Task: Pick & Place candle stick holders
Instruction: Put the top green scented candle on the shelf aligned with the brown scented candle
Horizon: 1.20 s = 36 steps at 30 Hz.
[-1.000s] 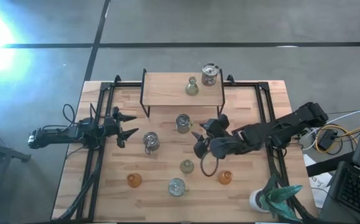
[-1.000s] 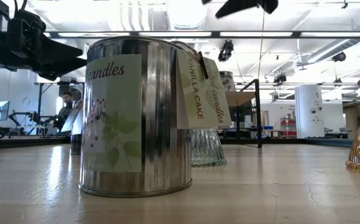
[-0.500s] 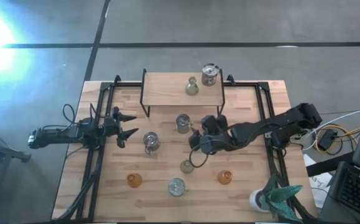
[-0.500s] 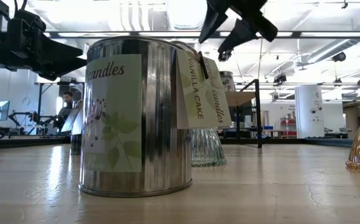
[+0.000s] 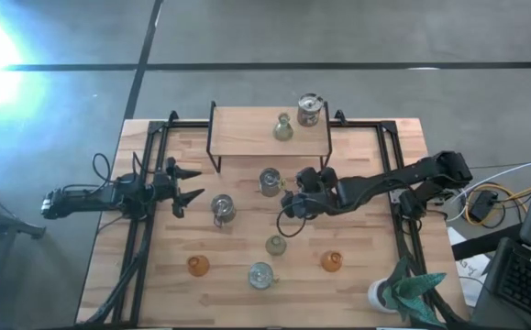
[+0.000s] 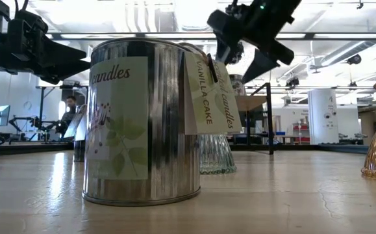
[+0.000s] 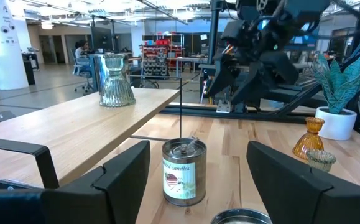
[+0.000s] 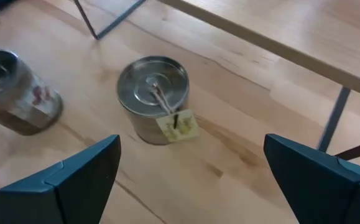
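Note:
Four silvery tins: one (image 5: 310,108) on the raised wooden shelf (image 5: 247,137), one (image 5: 270,181) in front of the shelf, one (image 5: 222,209) to its left, one (image 5: 260,274) near the front edge. Pale green holders stand on the shelf (image 5: 283,128) and on the table (image 5: 276,245). Amber holders stand at the near left (image 5: 198,266) and near right (image 5: 331,262). My right gripper (image 5: 290,205) is open above the table, just right of the tagged tin (image 8: 153,99) in front of the shelf, touching nothing. My left gripper (image 5: 187,183) is open and empty, at the table's left.
A white pot with a teal plant (image 5: 403,289) stands at the near right corner. The shelf's dark legs (image 5: 212,151) and black rails (image 5: 141,229) along both table sides border the work area. A person shows in the room far behind the table (image 6: 69,107).
My right gripper has come down lower, still beside the tin in front of the shelf. It stays open. No holder has moved.

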Available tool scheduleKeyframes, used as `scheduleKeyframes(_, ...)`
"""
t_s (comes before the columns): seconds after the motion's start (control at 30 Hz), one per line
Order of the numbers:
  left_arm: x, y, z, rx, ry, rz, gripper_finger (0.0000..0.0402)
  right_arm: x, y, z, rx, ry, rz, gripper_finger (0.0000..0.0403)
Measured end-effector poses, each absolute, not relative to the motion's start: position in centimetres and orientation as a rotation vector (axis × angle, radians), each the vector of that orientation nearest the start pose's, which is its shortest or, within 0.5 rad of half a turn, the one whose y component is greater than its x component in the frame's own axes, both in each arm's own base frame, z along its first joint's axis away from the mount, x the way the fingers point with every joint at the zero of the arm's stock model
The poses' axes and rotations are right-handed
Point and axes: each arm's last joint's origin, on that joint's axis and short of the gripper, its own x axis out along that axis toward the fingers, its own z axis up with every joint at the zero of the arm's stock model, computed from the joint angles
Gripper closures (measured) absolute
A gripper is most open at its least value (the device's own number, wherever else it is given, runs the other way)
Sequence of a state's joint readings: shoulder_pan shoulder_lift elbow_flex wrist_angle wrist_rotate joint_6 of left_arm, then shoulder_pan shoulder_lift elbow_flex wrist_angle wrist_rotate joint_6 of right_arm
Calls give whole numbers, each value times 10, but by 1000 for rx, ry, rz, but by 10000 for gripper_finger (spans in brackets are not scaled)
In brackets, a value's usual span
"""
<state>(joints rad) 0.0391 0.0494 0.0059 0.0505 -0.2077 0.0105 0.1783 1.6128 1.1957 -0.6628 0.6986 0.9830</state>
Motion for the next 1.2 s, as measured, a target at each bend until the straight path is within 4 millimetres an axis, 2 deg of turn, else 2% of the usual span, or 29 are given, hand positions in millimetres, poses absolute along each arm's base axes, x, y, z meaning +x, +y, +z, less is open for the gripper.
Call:
scheduleKeyframes(0.13, 99, 10, 167, 10, -6, 247, 128, 318, 37, 233, 314, 724, -852, 18)
scheduleKeyframes(0.27, 99, 10, 167, 10, -6, 247, 128, 318, 37, 231, 327, 694, -854, 19)
scheduleKeyframes(0.37, 99, 10, 167, 10, -6, 246, 128, 320, 37, 228, 350, 663, -846, 19)
scheduleKeyframes(0.57, 99, 10, 167, 10, -6, 247, 128, 318, 22, 197, 540, 607, -834, 6)
scheduleKeyframes(0.7, 99, 10, 167, 10, -6, 246, 128, 321, 19, 184, 553, 523, -722, 4)
scheduleKeyframes(0.87, 99, 10, 167, 10, -6, 247, 128, 316, 17, 171, 584, 456, -675, 3)
scheduleKeyframes(1.0, 99, 10, 167, 10, -6, 247, 128, 309, 17, 162, 526, 483, -675, 3)
scheduleKeyframes(1.2, 99, 10, 167, 10, -6, 247, 128, 309, 14, 162, 379, 513, -665, 3)
